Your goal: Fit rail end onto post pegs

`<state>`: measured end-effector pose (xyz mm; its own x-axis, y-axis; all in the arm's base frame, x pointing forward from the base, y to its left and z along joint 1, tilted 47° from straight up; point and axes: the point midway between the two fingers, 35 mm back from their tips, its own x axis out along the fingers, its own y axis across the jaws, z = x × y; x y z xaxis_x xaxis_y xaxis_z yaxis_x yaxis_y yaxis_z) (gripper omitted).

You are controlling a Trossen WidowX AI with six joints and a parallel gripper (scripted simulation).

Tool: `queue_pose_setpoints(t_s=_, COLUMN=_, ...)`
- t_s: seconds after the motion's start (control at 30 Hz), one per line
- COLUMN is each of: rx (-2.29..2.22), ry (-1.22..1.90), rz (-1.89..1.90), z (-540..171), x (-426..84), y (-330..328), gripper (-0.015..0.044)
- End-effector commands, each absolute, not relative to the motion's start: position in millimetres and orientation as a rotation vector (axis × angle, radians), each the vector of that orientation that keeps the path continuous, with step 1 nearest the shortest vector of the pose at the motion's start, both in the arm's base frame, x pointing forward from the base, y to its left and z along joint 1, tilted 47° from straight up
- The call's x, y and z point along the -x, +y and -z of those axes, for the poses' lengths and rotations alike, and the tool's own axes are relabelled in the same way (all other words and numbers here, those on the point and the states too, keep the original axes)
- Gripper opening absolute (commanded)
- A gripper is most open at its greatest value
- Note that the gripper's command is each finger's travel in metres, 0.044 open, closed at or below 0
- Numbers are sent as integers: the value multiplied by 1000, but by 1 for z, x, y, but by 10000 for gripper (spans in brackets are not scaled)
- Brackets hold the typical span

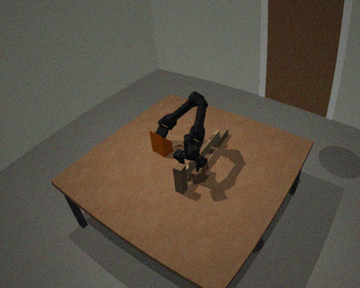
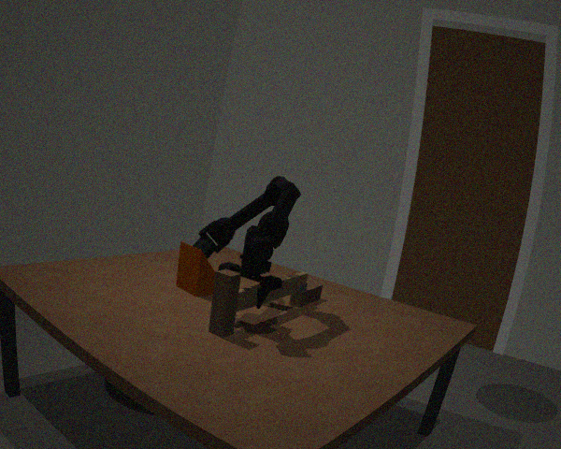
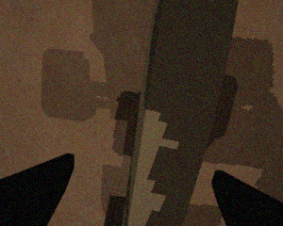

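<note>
- From my station I see the gripper (image 3: pixel 141 214) spread almost to its full width with nothing in its grasp; in the wrist view one dark fingertip (image 3: pixel 31 198) sits low on the left and the other low on the right, each clear of the wood between them.
- The bed rail (image 3: pixel 186 88) runs up the middle of the wrist view as a long dark plank, lying between the two fingers but touched by neither.
- In the exterior view the rail (image 2: pixel 290 287) stretches from the short wooden post (image 2: pixel 224 301) back to the low footboard block (image 2: pixel 312 290). It looks raised off the table and roughly level, though the light is too dim for me to be sure.
- I cannot tell whether the rail end is flush against the post; the pegs are hidden from me in all three views.
- From the top camera the arm (image 1: pixel 195 123) arcs over from its base and points straight down, with the gripper (image 1: pixel 191 159) hovering over the post end of the rail (image 1: pixel 212 141).
- An orange panel (image 1: pixel 159 144) stands upright on the wooden table (image 1: pixel 111 192) beside the arm's base, apart from the rail.
- Heavy shadows of arm and rail fall across the table on the door side.
</note>
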<state>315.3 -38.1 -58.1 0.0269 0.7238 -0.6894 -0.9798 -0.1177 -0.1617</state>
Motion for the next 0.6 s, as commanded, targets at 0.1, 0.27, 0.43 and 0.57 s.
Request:
queue_pose_setpoints(t_s=0.1, rx=760, ry=440, rz=-1526, z=19, x=-309, y=-39, gripper=440)
queue_pose_setpoints(t_s=0.27, rx=760, ry=440, rz=-1526, z=17, x=-308, y=-39, gripper=440)
queue_pose_setpoints(t_s=0.43, rx=760, ry=440, rz=-1526, z=17, x=-308, y=-39, gripper=440)
queue_pose_setpoints(t_s=0.57, rx=760, ry=440, rz=-1526, z=17, x=-308, y=-39, gripper=440)
